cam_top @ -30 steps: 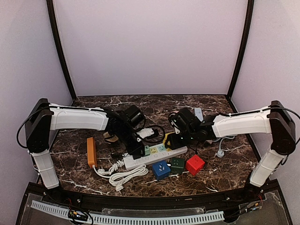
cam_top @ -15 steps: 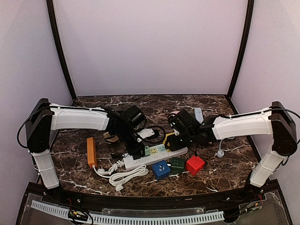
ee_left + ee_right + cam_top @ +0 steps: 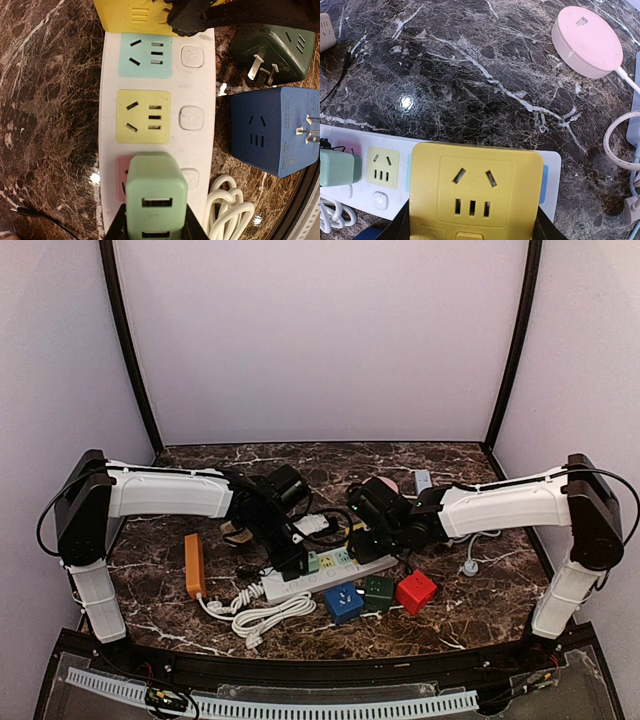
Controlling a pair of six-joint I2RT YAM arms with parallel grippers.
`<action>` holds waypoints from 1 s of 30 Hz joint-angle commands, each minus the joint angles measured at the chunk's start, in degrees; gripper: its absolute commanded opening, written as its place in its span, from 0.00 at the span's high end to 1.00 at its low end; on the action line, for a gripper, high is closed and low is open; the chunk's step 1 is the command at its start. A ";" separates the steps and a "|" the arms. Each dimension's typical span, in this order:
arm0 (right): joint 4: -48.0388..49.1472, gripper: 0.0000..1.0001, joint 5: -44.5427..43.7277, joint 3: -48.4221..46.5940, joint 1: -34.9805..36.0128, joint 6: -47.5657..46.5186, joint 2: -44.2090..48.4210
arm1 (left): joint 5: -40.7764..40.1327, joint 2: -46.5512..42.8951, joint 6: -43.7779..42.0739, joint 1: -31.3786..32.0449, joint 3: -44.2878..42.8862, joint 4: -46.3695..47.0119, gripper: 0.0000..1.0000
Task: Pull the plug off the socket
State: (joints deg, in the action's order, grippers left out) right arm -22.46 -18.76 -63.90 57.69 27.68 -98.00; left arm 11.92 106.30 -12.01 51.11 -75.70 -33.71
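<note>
Since a second ago the right gripper has slid leftward along the power strip and a little toward the front; the left gripper has held its place.

From above, the strip's long axis runs from near-left to far-right. A mint charger stands on the strip's left part, with the left gripper upon it. Just in front of the strip lie a blue cube, a dark green cube and a red cube. A white cord is coiled by the strip's left end.

At the left wrist, the strip runs up and down the picture. The mint charger sits over the pink socket, its two slots facing the camera, and the left jaws pinch its two sides. A yellow cube plug covers the strip's far end under the right gripper's black fingers.

At the right wrist, the yellow cube plug turns its socket face up to the camera. The right jaws clamp its left and right sides. It hides the strip's blue socket; whether its pins are seated I cannot tell. A pink disc lies well behind the strip.
</note>
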 commanded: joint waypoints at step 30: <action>12.98 1.00 13.98 5.12 -4.08 4.06 6.50 | 0.95 1.95 0.30 0.39 -0.50 -1.03 0.99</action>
State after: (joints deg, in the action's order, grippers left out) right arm -16.27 -9.93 -57.74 53.06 30.52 -91.61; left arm 11.94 106.43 -11.99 51.11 -75.83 -33.82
